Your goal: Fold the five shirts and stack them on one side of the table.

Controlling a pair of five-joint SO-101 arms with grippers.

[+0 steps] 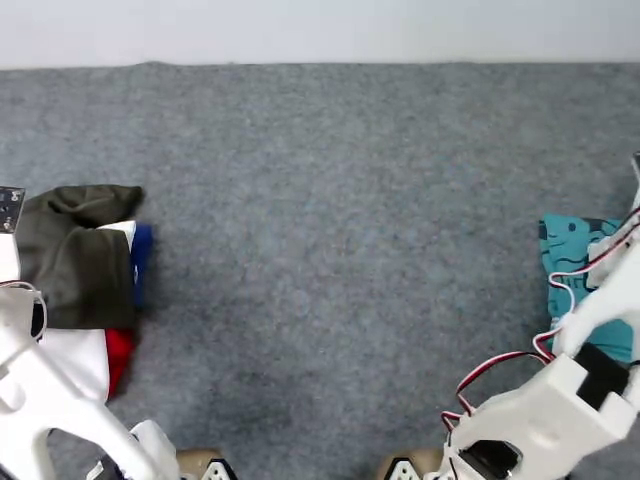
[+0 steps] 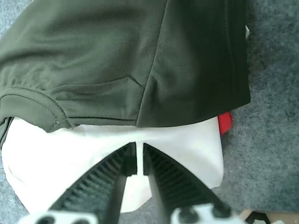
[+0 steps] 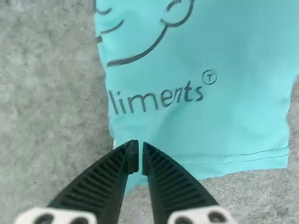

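Note:
At the table's left edge lies a stack of folded shirts: a dark olive shirt (image 1: pixel 75 255) on top, a white shirt (image 1: pixel 75 360) under it, with a blue shirt (image 1: pixel 143 255) and a red shirt (image 1: pixel 119 352) showing at the stack's right side. My left gripper (image 2: pixel 139 156) hangs shut just above the white shirt (image 2: pixel 177 140), near the olive shirt's (image 2: pixel 117 60) hem. A teal printed shirt (image 1: pixel 575 265) lies flat at the right edge. My right gripper (image 3: pixel 138 154) is shut over the hem corner of the teal shirt (image 3: pixel 196 56).
Grey carpet-like cloth (image 1: pixel 340 230) covers the table, with wide bare room across the middle. A white wall (image 1: pixel 320 30) runs along the far edge. Both arm bases (image 1: pixel 300 465) stand at the near edge.

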